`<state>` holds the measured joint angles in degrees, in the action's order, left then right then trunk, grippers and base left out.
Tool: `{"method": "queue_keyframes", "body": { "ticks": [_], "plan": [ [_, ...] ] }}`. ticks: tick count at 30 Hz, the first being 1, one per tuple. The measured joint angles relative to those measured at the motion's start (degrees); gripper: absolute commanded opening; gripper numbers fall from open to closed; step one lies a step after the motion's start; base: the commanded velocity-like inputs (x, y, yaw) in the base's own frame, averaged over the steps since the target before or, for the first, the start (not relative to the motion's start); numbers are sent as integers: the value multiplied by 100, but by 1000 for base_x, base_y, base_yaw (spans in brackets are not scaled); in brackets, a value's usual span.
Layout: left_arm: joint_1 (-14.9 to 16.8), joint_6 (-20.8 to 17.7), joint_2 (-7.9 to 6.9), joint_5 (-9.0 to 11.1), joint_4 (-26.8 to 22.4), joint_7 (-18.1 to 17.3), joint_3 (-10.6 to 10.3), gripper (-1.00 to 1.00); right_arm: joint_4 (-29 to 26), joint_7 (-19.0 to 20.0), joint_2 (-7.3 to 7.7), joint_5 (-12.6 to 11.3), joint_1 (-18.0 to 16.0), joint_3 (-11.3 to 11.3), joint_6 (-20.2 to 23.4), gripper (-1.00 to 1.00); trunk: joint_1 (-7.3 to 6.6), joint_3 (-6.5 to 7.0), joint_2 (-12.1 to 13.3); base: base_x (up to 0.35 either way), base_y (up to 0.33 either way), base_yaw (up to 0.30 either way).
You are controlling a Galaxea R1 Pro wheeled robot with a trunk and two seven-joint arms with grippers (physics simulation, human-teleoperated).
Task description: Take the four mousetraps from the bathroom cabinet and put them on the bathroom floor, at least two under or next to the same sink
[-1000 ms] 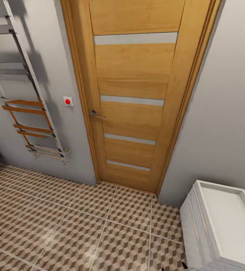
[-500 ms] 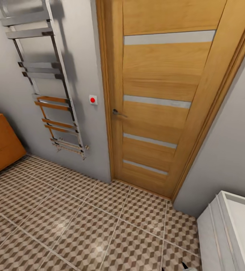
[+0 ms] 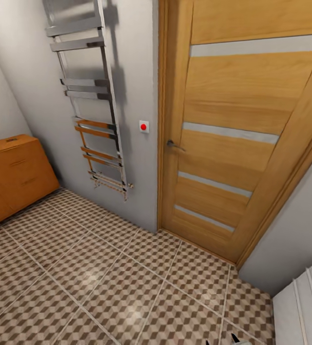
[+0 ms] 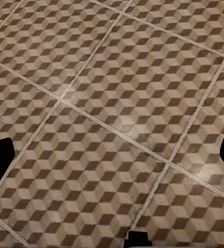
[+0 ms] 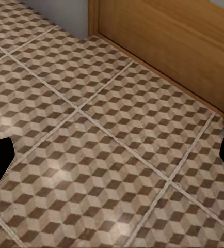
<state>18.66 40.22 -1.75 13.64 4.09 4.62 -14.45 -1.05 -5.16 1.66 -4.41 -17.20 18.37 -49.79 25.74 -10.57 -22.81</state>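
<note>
Cabinet beside towel rail

Take the door as your landmark. Just left of its frame, a small wall button sits on the wall at about handle height, and the door handle sits on the door's left edge. Further left of the door, a towel rail hangs on the same wall. The cabinet stands well left of the door, against the side wall. The bathroom floor spreads before the door, reaching the cabinet's foot. A low unit stands right of the door, nearer you.
</note>
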Motion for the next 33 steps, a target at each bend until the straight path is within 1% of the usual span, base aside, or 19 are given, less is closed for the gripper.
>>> {"method": "queue_keyframes", "body": {
  "ticks": [10, 22, 33],
  "plan": [
    [3, 0, -1, -2, 0, 4, 1, 100, 0, 0, 0, 0, 0, 0, 0, 100, -2, 0, 0, 212, 0, 288],
    [1, 0, -3, 3, 0, 3, 0, 100, 0, 0, 0, 0, 0, 0, 0, 100, -2, 0, 0, 318, 2, 288],
    [1, 1, -3, 2, 1, 5, 0, 100, -1, 1, 0, 0, 0, 0, 1, 100, -2, 0, -1, 329, 78, 288]
  ]
}}
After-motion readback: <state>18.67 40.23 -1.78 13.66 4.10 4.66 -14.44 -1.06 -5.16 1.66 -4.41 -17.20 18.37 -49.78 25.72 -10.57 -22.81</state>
